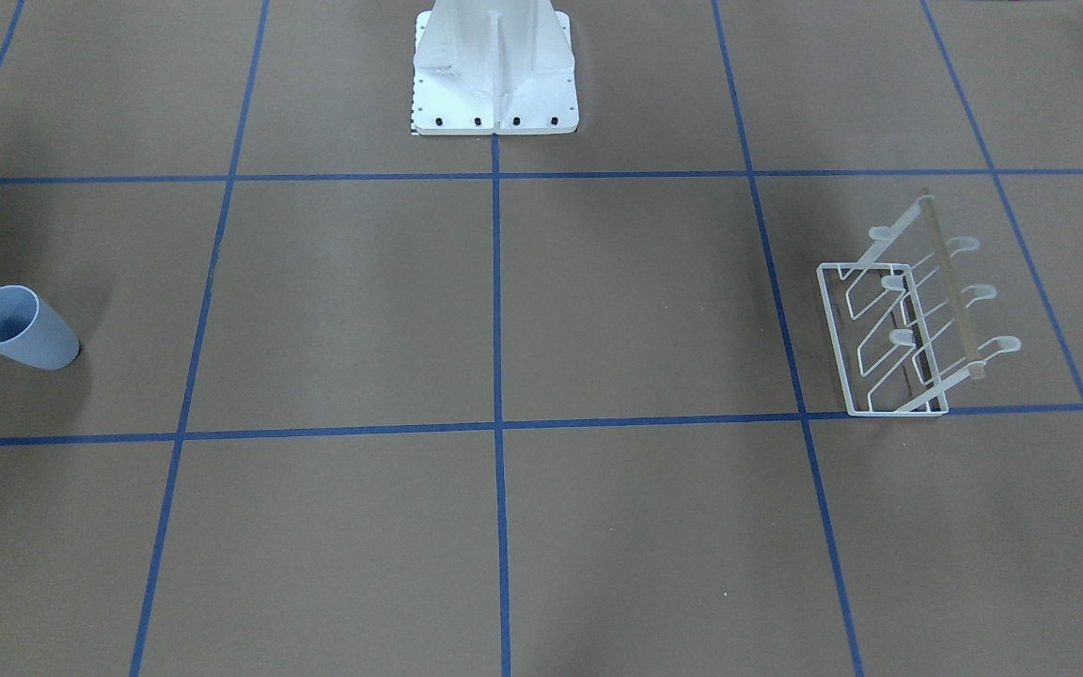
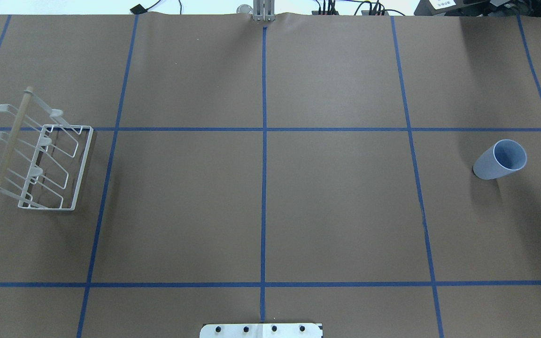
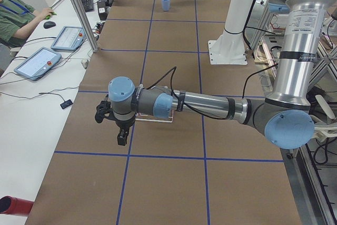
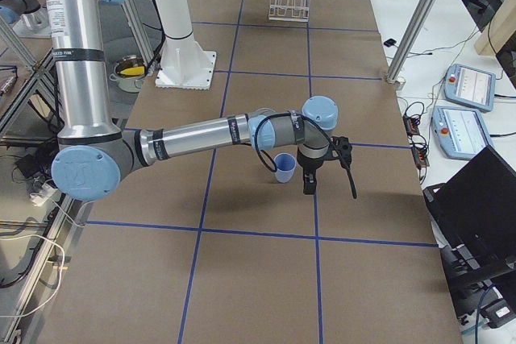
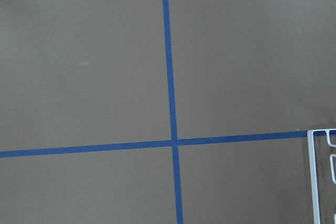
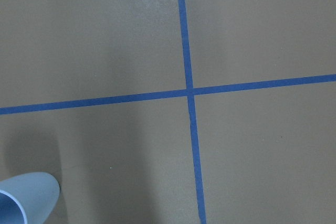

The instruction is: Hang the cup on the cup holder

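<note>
The cup (image 1: 23, 329) is a pale blue-grey tumbler that stands mouth up near the table's end on my right side; it also shows in the overhead view (image 2: 498, 160) and at the corner of the right wrist view (image 6: 26, 200). The cup holder (image 1: 951, 282) is a white wire rack with a wooden rod at the opposite end (image 2: 12, 138); its edge shows in the left wrist view (image 5: 314, 182). My right gripper (image 4: 310, 183) hangs just beside the cup (image 4: 285, 167). My left gripper (image 3: 122, 136) hangs in front of the rack (image 3: 158, 118). I cannot tell if either is open or shut.
The white robot pedestal (image 1: 494, 66) stands at the middle of the robot's side. Blue tape lines grid the brown table. A seated person (image 3: 16, 19) and tablets (image 3: 37, 61) are beyond the operators' edge, with metal posts (image 4: 415, 22) and a laptop (image 4: 476, 223).
</note>
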### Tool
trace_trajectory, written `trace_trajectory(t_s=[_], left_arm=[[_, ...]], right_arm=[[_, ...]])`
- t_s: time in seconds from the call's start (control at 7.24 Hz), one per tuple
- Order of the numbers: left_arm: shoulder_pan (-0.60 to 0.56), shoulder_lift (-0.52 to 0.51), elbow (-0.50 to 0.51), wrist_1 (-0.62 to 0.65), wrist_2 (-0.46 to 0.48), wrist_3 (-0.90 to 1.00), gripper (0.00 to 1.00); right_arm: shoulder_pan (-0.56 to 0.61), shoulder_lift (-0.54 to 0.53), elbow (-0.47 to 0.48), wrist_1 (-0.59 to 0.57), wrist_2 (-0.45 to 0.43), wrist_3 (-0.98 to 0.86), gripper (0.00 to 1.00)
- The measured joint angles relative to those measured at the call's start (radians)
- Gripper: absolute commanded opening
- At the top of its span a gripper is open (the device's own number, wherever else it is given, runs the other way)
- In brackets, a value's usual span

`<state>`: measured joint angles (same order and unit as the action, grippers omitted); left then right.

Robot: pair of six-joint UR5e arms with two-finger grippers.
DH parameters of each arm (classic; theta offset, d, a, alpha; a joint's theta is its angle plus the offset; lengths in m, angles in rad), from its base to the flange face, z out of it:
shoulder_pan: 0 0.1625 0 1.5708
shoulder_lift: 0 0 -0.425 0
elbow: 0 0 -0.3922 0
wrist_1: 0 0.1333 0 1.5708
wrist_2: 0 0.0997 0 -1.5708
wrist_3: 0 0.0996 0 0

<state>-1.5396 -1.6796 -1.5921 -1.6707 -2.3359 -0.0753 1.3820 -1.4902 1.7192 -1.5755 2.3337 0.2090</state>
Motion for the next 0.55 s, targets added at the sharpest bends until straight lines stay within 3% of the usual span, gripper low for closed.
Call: trace_trajectory(t_s=[0.55], left_arm=[[0.013,0.001,0.018,-0.036,-0.002,-0.001,0.99]], right_arm=[[-0.112,0.0,-0.028,0.11,0.008,0.013,1.0]])
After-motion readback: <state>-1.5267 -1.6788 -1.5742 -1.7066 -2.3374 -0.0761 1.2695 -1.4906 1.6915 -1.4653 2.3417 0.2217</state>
